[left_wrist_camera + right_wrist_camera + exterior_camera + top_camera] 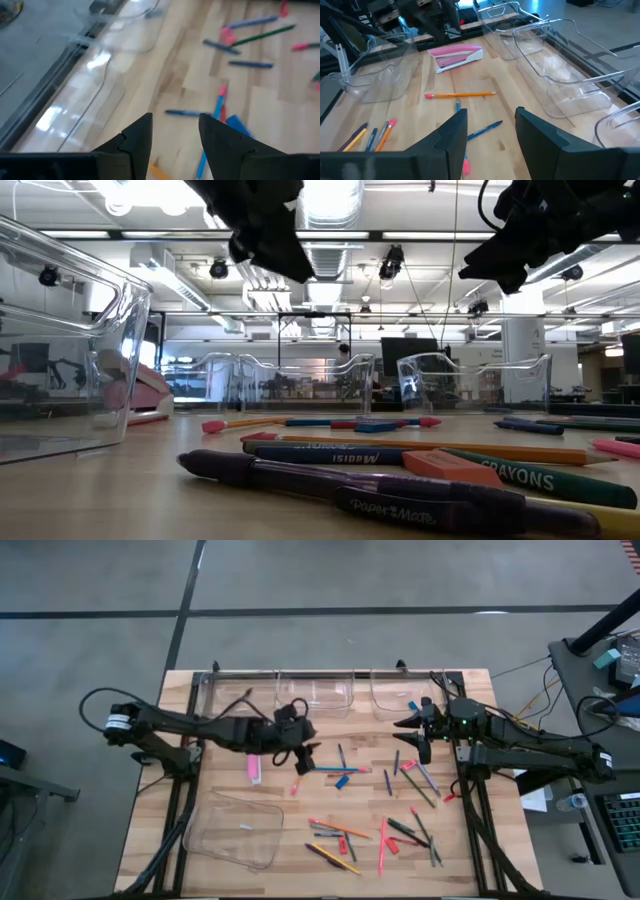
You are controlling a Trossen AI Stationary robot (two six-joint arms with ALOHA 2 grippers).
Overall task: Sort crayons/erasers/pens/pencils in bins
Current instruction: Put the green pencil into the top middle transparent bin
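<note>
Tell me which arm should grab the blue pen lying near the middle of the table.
Probably left. The left gripper hangs open just beside the blue pen, with nothing held. The right gripper, also open and empty, sits farther off, nearer the green pencil and the back bins.

Along the far edge of the table (230, 810) a row of clear bins (325, 692) forms a low wall, and a fourth bin (233, 830) takes up the near left corner. A pink stapler (254, 769) lies just beside the left gripper (308, 754), whose fingers stand apart above the middle. Bare wood stays passable between stapler and near bin. The near right stretch is crowded with scattered pencils (382, 845) and pens (408, 831), below the right gripper (410, 722), also parted.
</note>
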